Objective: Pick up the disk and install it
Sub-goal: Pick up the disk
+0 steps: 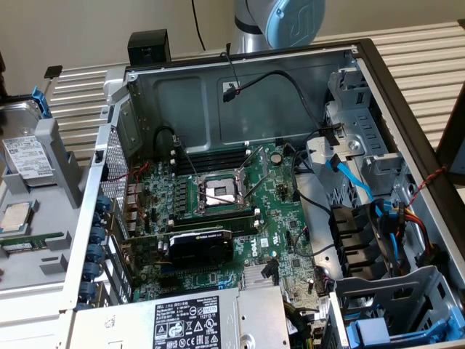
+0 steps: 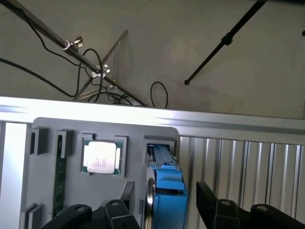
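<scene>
Two fingers (image 2: 116, 212) open astride disk (image 2: 167, 195) standing on edge; arm (image 1: 280, 22) behind PC case (image 1: 196, 102)

Soft, even indoor light; glare streaks the metal rail (image 2: 143, 112).

A robotics lab: opened computer case (image 1: 240, 102) on slatted aluminium table (image 1: 425, 51) (robot arm (image 1: 280, 22) behind).

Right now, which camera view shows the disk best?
The exterior view: the disk shows its flat labelled face, sitting in the grey holder at that view's left. The wrist view shows it edge-on, mostly its blue carrier frame.
</scene>
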Robot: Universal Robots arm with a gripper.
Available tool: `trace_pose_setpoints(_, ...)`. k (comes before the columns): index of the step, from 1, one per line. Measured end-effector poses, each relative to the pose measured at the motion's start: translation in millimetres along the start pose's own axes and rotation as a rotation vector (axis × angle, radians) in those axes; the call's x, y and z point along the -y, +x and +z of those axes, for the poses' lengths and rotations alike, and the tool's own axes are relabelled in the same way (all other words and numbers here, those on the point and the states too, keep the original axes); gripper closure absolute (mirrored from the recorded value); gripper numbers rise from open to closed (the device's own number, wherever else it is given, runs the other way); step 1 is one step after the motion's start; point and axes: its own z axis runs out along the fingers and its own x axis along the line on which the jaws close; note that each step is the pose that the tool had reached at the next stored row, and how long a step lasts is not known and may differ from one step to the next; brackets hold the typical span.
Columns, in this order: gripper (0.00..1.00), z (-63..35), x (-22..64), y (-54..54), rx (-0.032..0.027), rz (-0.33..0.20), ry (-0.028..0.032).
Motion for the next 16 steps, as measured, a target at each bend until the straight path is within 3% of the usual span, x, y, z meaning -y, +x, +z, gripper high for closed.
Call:
trace_pose_setpoints(3, 0.38, 2.2, 0.0, 0.0, 0.0002, 0.000, -0.0025)
trace_pose_setpoints(7, 0.38, 3.5, 0.1, 0.0, 0.0012, 0.005, -0.0177)
trace_pose_setpoints(16, 0.38, 5.3, 2.0, 0.1, 0.0029, 0.007, -0.0182)
